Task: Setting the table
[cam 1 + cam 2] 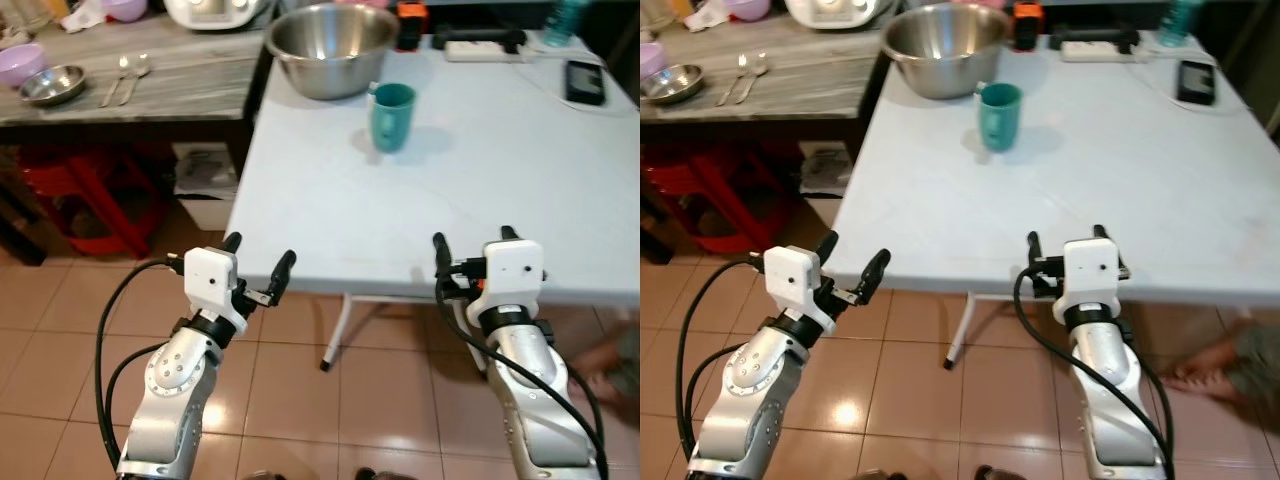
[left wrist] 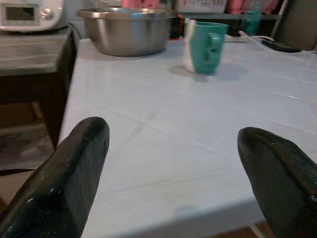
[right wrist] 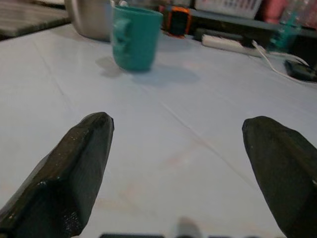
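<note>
A teal mug [image 1: 391, 116] stands upright on the pale blue table [image 1: 480, 190], just in front of a large steel bowl [image 1: 330, 48]. On the wooden side counter at the left lie a small steel bowl [image 1: 52, 85], a purple bowl [image 1: 20, 63] and two spoons [image 1: 126, 78]. My left gripper [image 1: 258, 264] is open, held just off the table's near left corner. My right gripper [image 1: 474, 249] is open at the table's near edge. Both point toward the mug [image 2: 204, 46], which is well ahead of them, and nothing is between their fingers.
A white power strip [image 1: 484, 48], a dark phone [image 1: 584, 82] and an orange-black item [image 1: 411, 24] lie at the table's far side. Red stools [image 1: 90, 200] and a box [image 1: 205, 180] sit under the counter. A person's foot [image 1: 610, 370] rests on the tiled floor at right.
</note>
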Controlling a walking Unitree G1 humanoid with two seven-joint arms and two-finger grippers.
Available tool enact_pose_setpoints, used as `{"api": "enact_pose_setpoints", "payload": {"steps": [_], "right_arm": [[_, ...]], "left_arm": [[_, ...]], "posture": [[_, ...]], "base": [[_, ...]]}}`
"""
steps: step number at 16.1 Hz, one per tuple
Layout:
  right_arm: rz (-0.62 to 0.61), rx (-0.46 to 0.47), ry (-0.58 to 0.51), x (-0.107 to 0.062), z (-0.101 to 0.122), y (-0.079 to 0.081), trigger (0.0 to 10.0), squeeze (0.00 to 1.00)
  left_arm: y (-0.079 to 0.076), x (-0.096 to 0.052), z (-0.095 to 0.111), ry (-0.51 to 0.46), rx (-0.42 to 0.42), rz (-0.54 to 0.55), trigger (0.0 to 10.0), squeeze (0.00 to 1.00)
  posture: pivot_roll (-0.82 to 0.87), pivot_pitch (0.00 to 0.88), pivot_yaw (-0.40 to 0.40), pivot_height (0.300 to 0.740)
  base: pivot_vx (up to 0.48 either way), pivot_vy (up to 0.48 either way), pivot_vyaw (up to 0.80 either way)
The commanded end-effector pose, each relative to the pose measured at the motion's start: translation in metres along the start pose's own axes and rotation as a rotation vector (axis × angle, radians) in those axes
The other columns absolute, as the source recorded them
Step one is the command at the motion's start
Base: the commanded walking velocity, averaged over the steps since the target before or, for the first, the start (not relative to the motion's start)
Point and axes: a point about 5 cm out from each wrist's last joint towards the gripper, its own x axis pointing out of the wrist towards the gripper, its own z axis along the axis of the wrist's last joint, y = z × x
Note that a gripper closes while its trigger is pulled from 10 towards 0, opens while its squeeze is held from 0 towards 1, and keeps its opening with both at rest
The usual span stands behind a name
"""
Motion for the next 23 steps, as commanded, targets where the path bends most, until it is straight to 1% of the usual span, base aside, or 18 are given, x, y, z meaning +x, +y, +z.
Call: {"api": "enact_pose_setpoints", "payload": {"steps": [1, 11, 14, 19, 23], "right_arm": [[0.008, 0.014, 0.000, 0.000, 0.000, 0.004, 10.0, 0.00], [0.004, 0.025, -0.007, 0.003, 0.002, 0.009, 10.0, 0.00], [0.017, 0.043, -0.010, 0.005, 0.002, 0.013, 10.0, 0.00], [0.054, 0.059, -0.027, 0.010, 0.006, 0.026, 10.0, 0.00], [0.082, 0.064, -0.044, 0.018, 0.010, 0.036, 10.0, 0.00]], "left_arm": [[0.004, -0.003, 0.001, 0.002, 0.013, 0.006, 10.0, 0.00], [0.002, -0.004, 0.000, 0.007, 0.012, -0.006, 10.0, 0.00], [0.002, -0.004, 0.000, 0.009, 0.012, -0.008, 10.0, 0.00], [0.003, -0.004, -0.001, 0.018, 0.018, -0.005, 10.0, 0.00], [0.004, -0.005, -0.001, 0.014, 0.011, -0.015, 10.0, 0.00]], "posture": [[-0.14, 0.163, 0.059, 0.740], [-0.14, 0.166, 0.059, 0.740], [-0.14, 0.166, 0.059, 0.740], [-0.13, 0.175, 0.062, 0.740], [-0.12, 0.179, 0.061, 0.740]], "base": [[0.296, 0.000, 0.00], [0.299, 0.000, 0.00], [0.304, 0.000, 0.00], [0.303, 0.000, 0.00], [0.000, 0.000, 0.00]]}}
